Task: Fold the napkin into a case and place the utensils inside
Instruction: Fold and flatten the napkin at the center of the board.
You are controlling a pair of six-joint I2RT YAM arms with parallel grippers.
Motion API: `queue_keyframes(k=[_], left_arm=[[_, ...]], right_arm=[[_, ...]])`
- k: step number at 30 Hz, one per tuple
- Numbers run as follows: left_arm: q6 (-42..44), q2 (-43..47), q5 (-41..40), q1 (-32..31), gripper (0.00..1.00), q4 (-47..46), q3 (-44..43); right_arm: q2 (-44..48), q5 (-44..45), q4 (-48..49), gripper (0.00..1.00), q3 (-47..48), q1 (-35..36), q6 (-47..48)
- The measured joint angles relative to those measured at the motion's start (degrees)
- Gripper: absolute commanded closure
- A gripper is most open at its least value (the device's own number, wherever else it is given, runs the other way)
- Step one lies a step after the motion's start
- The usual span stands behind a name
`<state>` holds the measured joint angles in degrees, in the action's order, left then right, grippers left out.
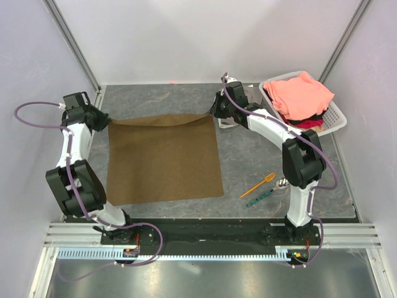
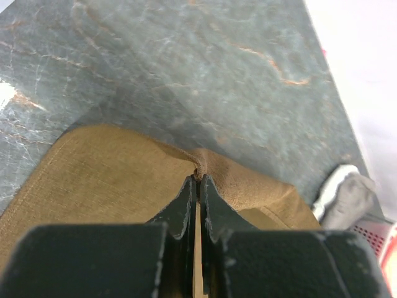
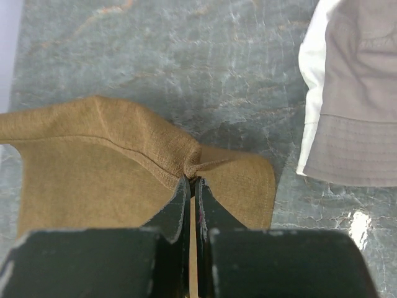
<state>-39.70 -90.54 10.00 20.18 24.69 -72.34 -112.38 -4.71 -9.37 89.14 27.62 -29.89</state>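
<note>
A soft plain brown cloth napkin [image 1: 164, 158], roughly square, lies spread open on the grey marbled table [image 1: 155, 96], in the centre-left of the top view. It has not been folded into a case.

The left gripper [image 1: 105, 121] sits at the napkin's upper left corner. In the left wrist view its jaws are pressed together on a puckered bit of the brown fabric [image 2: 111, 167], so the left gripper [image 2: 198, 180] is clamped on the cloth.

The right gripper [image 1: 213, 113] sits at the upper right corner. In the right wrist view it [image 3: 191, 181] is likewise closed on a bunched corner of the napkin [image 3: 93, 161].

A pale grey bucket hat [image 3: 360, 112] lies on the table near that corner, at the right of that frame.

The thin orange plastic fork [image 1: 258, 185] and the slim green-and-dark patterned utensil [image 1: 259, 198] lie side by side on the bare table in the lower right of the top view, apart from the napkin. A white plastic basket [image 1: 335, 118] holding salmon-pink clothes [image 1: 301, 93] stands at the upper right.
</note>
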Motion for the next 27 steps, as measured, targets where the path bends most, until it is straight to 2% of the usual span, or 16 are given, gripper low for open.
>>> queue_keyframes(k=[4, 8, 13, 19, 27], left_arm=[[0.1, 1.6, 1.2, 0.0, 0.98, 0.4, -0.2], [0.1, -1.4, 2.6, 0.0, 0.98, 0.7, -2.4], [0.1, -6.8, 2.7, 0.0, 0.98, 0.5, -7.7], [0.1, -11.1, 2.7, 0.0, 0.98, 0.1, -13.2], [0.5, -12.8, 3.2, 0.3, 0.98, 1.5, -15.0]], right_arm=[[1.7, 0.2, -0.3, 1.0, 0.6, -0.2, 0.1], [-0.2, 0.0, -0.6, 1.0, 5.5, -0.7, 0.5], [-8.1, -1.6, -1.1, 1.0, 18.4, -2.5, 1.3], [-17.0, -3.3, -2.2, 1.0, 29.6, -4.5, 1.7], [-18.8, -4.0, -5.3, 1.0, 30.5, -4.6, 2.0]])
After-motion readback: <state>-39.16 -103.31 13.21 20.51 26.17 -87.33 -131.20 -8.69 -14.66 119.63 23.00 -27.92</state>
